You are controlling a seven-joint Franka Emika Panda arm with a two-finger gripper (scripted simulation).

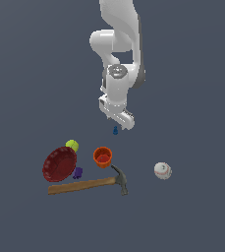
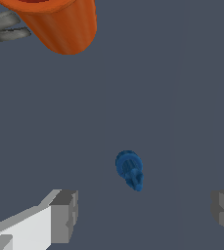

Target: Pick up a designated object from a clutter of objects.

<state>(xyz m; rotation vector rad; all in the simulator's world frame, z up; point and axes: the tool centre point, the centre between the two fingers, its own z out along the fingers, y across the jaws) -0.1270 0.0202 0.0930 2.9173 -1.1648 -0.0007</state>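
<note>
Red bowl point(image 1: 59, 164): lower left of the exterior frame, dark red, tipped on its side with the hollow facing the camera.
Yellow-green ball point(image 1: 72, 145): at the bowl's upper right rim, touching or just beside it; cannot tell which.
Purple piece point(image 1: 77, 173): small lump just beside the bowl's lower right edge, above the hammer handle.
Hammer point(image 1: 87, 184): wooden handle lies nearly level across the lower middle, dark head at its right end.
Orange cup point(image 1: 102, 157): upright, centre of frame, just above the hammer head; in the wrist view its wall, part of its rim and a sliver of its inside show.
Blue piece point(image 1: 115, 130): tiny dark-blue pawn shape, centre of frame, above the cup and apart from it, directly under the gripper; in the wrist view it rests on the grey floor.
Gripper point(image 1: 117, 121): above the blue piece, jaws spread wide; both fingers point(image 2: 63, 215) clear of the piece, nothing held.
Baseball point(image 1: 162, 171): white with red stitching, right of centre, well apart from the rest.
</note>
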